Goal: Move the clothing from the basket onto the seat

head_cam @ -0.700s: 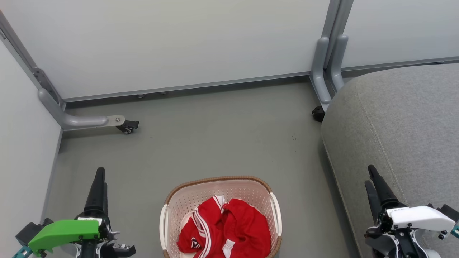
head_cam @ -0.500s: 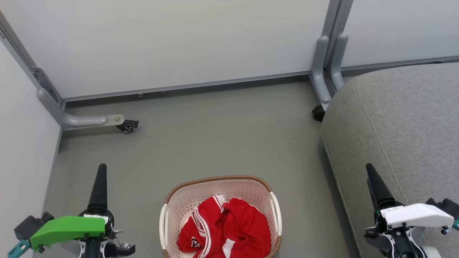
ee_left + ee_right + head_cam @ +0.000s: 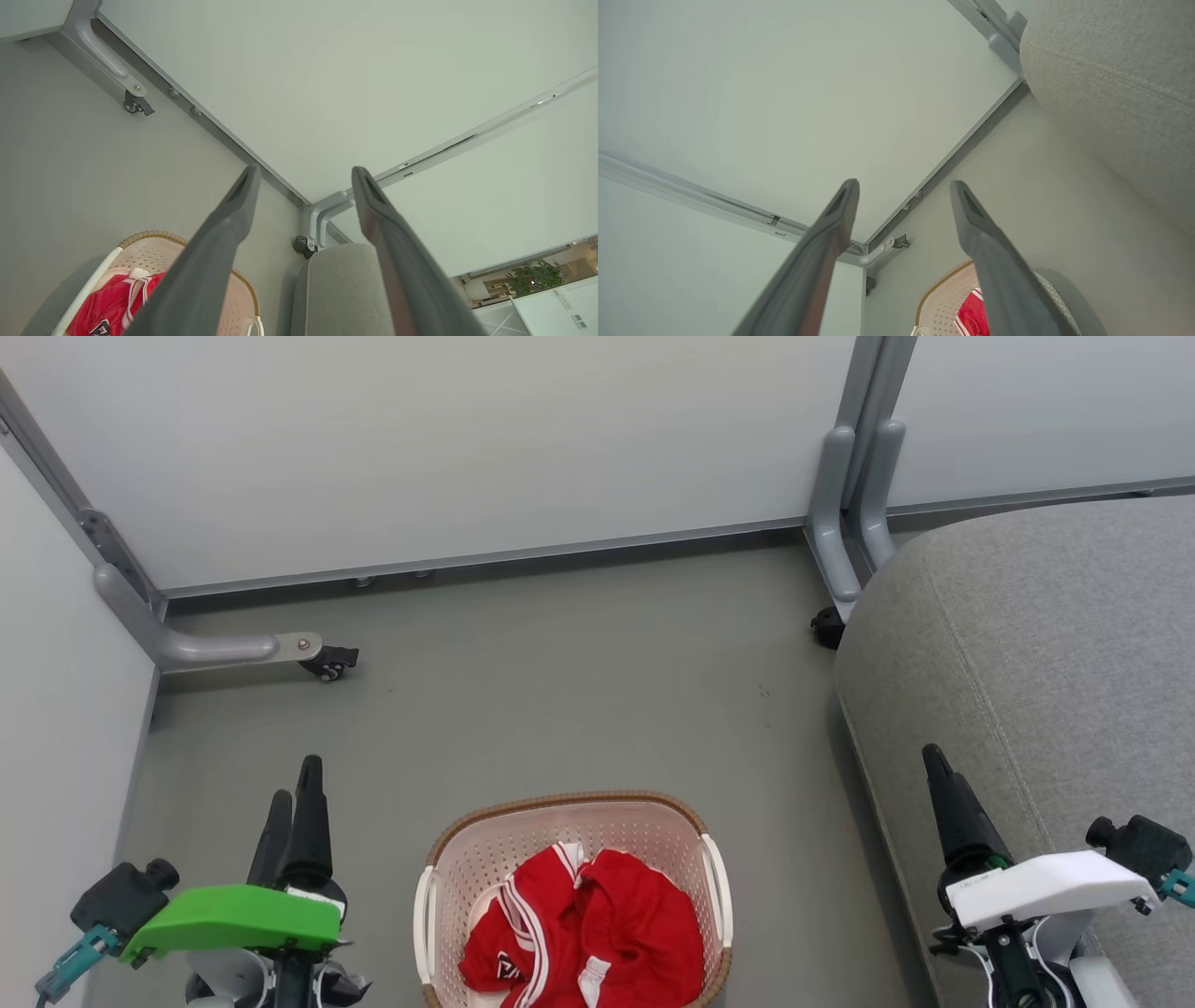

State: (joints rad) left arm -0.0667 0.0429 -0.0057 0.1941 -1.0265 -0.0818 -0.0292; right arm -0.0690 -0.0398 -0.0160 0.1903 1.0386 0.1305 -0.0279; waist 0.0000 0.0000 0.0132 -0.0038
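Quick check-in from the head cam. The basket (image 3: 560, 800) sits on the floor (image 3: 560, 691) at 6 o'clock, right down at the bottom edge. The clothing (image 3: 607, 933) is bunched up inside it, bright red with white stripes. It's piled more toward the basket's 5 o'clock side, with some bare perforated bottom showing around its 10 o'clock. The seat (image 3: 1055, 644) is the big grey cushion at 3 o'clock, running down to the 4–5 corner. A strip of floor lies between it and the basket, so they're apart.

My left gripper (image 3: 294, 778) is at 7 o'clock over the floor, pointing up toward 12, near the basket's left side but not touching. My left wrist cam shows those jaws spread wide with nothing between them. The basket and its red pile sit at 7 o'clock of that view, and the seat's corner is at 6.

My right gripper (image 3: 934, 761) is at 4 o'clock, above the seat's near edge. From the head cam its fingers line up almost as one. My right wrist cam shows those jaws wide apart too, gripping nothing, with the basket at 6 and the seat at 2.

Along 12 are pale partition panels (image 3: 467, 448), with their caster feet (image 3: 327, 663) at 9 and just past 2.
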